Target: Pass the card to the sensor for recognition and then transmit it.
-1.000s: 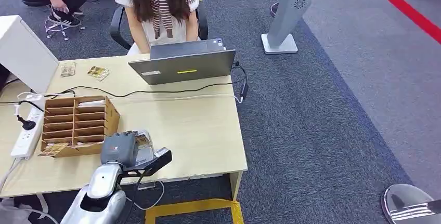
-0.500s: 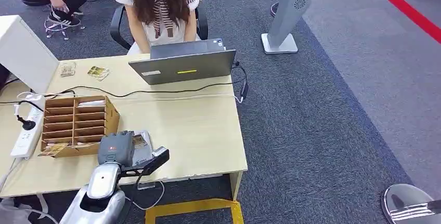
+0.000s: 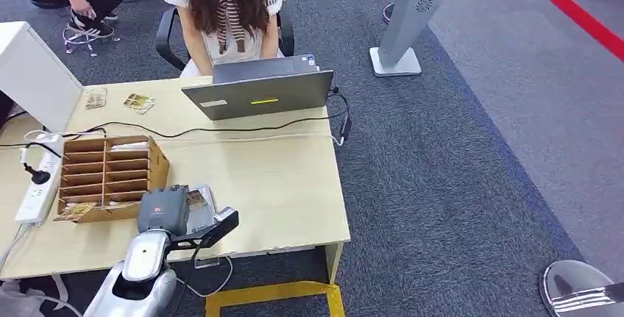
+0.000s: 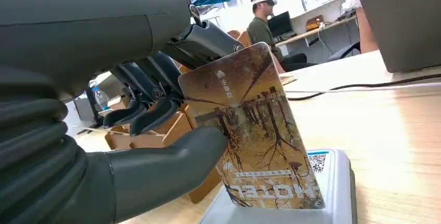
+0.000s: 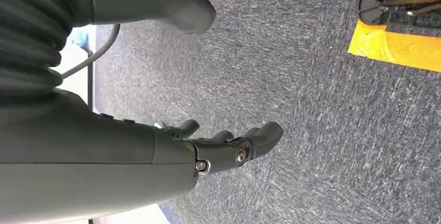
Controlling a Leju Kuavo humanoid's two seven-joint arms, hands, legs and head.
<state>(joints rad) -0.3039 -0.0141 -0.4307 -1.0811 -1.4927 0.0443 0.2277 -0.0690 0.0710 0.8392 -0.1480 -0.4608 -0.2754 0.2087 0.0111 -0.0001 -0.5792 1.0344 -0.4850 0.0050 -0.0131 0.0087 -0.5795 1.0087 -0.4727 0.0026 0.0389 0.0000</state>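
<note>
Head view: we see the left hand [image 3: 163,212] over the near edge of the wooden table [image 3: 279,184], just beside the cardboard organizer [image 3: 110,176]. The card [image 3: 196,199] shows past its fingers, above the grey sensor [image 3: 206,210]. Beyond sit a laptop [image 3: 257,93], a power strip [image 3: 40,181] and a seated person [image 3: 224,8]; grey carpet [image 3: 456,170] surrounds the table.

Left wrist view: thumb and fingers [image 4: 156,109] pinch the card [image 4: 255,135], which stands upright with its lower edge on the sensor [image 4: 333,193].

Right wrist view: the right hand [image 5: 223,143] hangs over carpet, fingers loosely apart, holding nothing.
</note>
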